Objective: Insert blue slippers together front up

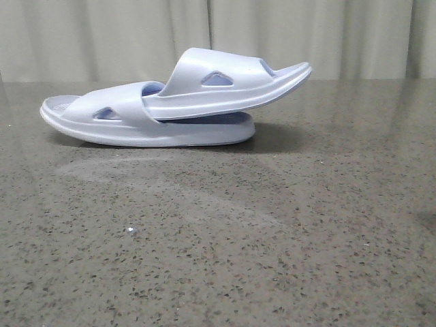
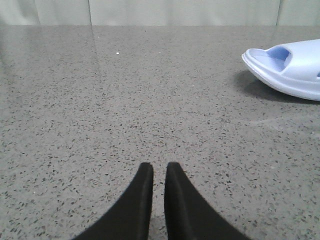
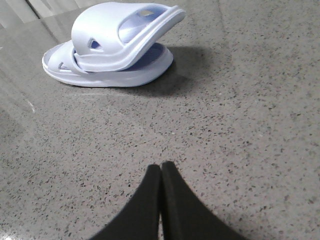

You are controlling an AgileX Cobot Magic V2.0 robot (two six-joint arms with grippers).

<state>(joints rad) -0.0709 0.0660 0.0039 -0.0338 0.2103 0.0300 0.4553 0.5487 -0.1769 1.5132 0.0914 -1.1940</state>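
Observation:
The two blue slippers lie nested on the speckled grey table at its far middle. The lower slipper [image 1: 129,128] lies flat. The upper slipper [image 1: 225,85] has one end pushed under the lower one's strap, and its other end tilts up to the right. Both show in the right wrist view [image 3: 110,50]. One end of the pair shows in the left wrist view [image 2: 287,70]. My left gripper [image 2: 159,167] is empty, its fingers a thin gap apart, well away from the pair. My right gripper [image 3: 160,167] is shut and empty, short of the pair. Neither gripper shows in the front view.
The speckled grey stone table [image 1: 272,238] spreads bare in front of the slippers. A small pale speck [image 1: 131,231] lies on it at the front left. A pale curtain [image 1: 306,34] hangs behind the table's far edge.

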